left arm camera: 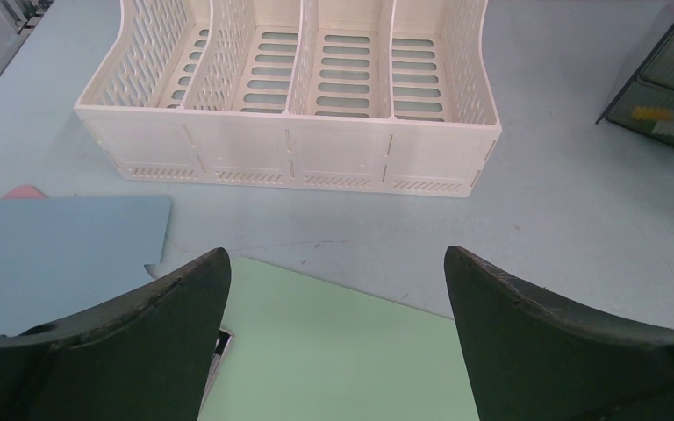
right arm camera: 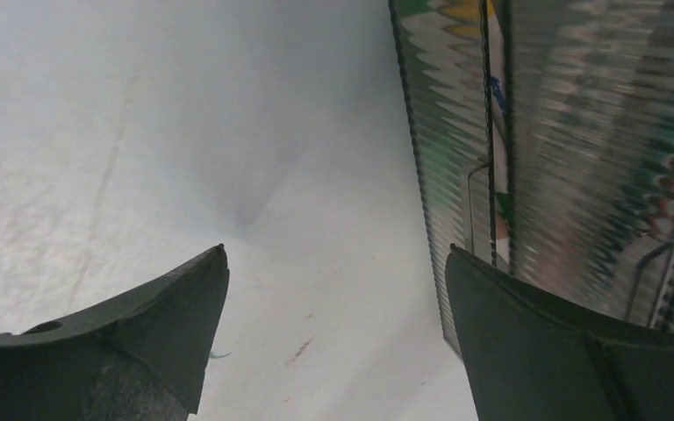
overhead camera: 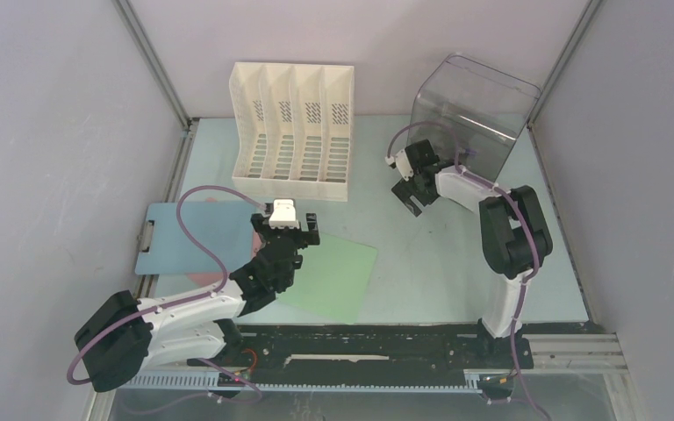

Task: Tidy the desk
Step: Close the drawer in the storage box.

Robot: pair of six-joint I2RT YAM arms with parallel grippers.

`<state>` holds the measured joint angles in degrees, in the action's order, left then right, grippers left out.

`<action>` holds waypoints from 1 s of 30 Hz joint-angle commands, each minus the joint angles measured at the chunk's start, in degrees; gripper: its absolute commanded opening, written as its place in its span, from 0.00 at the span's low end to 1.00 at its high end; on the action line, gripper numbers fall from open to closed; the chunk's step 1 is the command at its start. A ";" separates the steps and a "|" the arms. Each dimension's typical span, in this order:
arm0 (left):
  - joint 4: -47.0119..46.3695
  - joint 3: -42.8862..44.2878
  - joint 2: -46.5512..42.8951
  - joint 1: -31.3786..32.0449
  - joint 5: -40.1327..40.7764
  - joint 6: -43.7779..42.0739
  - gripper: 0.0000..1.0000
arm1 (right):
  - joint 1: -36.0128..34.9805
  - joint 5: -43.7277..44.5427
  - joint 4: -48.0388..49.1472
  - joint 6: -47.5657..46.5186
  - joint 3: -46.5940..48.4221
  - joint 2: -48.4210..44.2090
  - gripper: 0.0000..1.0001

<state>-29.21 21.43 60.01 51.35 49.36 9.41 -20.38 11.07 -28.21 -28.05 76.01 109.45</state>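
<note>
While both arms sit bolted at the near edge, I see the large flat pale mint-green desk filling the enclosure floor. Closest to that near edge lies a flat light-green rectangular sheet. A flat blue clipboard lies beside it, its clip end at the left edge.

My left gripper hovers where the two meet, fingers spread wide and holding nothing. Its wrist camera adds a pink corner peeping out beyond the blue board, which is barely visible from overhead.

Against the far edge stands a white slotted plastic file rack with four bays. Near the far right corner my right gripper is also wide open and empty, just beside a clear plastic bin. The right wrist view shows the bin's ribbed wall, with blurred colours behind it that I cannot identify.
</note>
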 commanded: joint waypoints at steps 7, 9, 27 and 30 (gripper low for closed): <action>-1.51 0.05 -1.45 -0.26 1.54 -0.80 1.00 | 1.24 10.27 6.33 -1.48 -0.97 1.30 1.00; -1.60 -0.05 -1.58 -0.29 1.51 -0.79 1.00 | 1.18 10.65 6.67 -1.61 -1.05 1.21 1.00; -1.64 0.03 -1.44 -0.28 1.52 -0.80 1.00 | -0.29 4.55 4.94 -0.15 -1.03 -5.19 1.00; -1.64 0.06 -1.31 -0.25 1.48 -0.80 1.00 | -0.86 3.37 4.64 0.14 -1.01 -6.85 1.00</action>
<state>-29.23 21.39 59.46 51.35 49.36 9.41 -20.43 15.75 -25.85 -28.29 74.67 108.27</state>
